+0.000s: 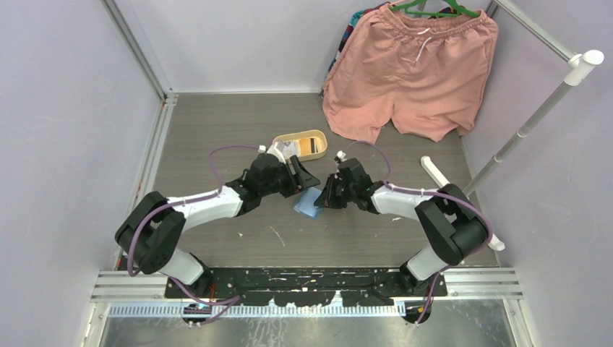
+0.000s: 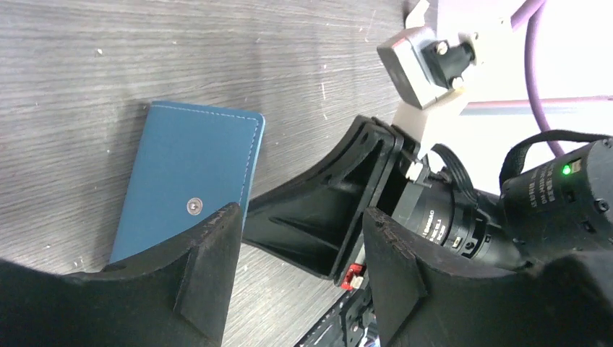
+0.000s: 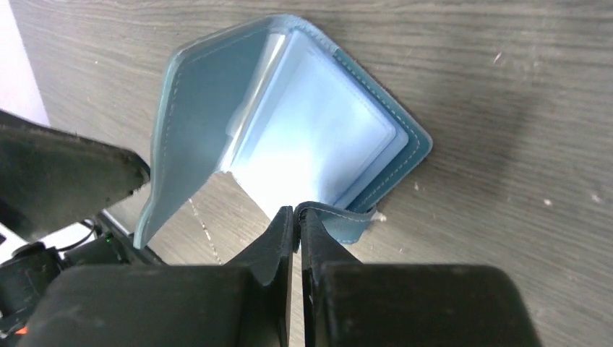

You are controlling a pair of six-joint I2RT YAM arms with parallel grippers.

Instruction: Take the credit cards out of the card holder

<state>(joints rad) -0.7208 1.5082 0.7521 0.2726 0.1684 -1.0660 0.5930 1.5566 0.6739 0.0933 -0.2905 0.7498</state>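
Card holder (image 3: pixel 340 123) is found on the grey wood-grain surface (image 1: pixel 217 137) between the two arms, near the yellow oval tray (image 1: pixel 312 133). It is half open: one cover is raised at a slant, the other lies flat. What looks like the small closure tab (image 3: pixel 347 217) at the near edge is pinched by the right gripper (image 3: pixel 296 217), jaws pressed together on it. The left gripper (image 1: pixel 303 176) is spread wide and empty, hovering just beside the card holder. The teal outside of a cover, with its snap stud (image 2: pixel 194 206), is seen from the left wrist. The credit cards are not made out plainly: a pale panel (image 3: pixel 318 137) in the inner pockets could be a card face or a clear sleeve, and it cannot be told which. The card holder is judged light and floppy, thin stitched material likely to fold or slide on the smooth surface when tugged, so it should be pinned while a card is drawn. The cards are expected to be stiff, thin and slick, and held snugly by the pockets. Hold is best taken on an exposed edge, pinched across the flat faces and pulled straight along the pocket without twisting.
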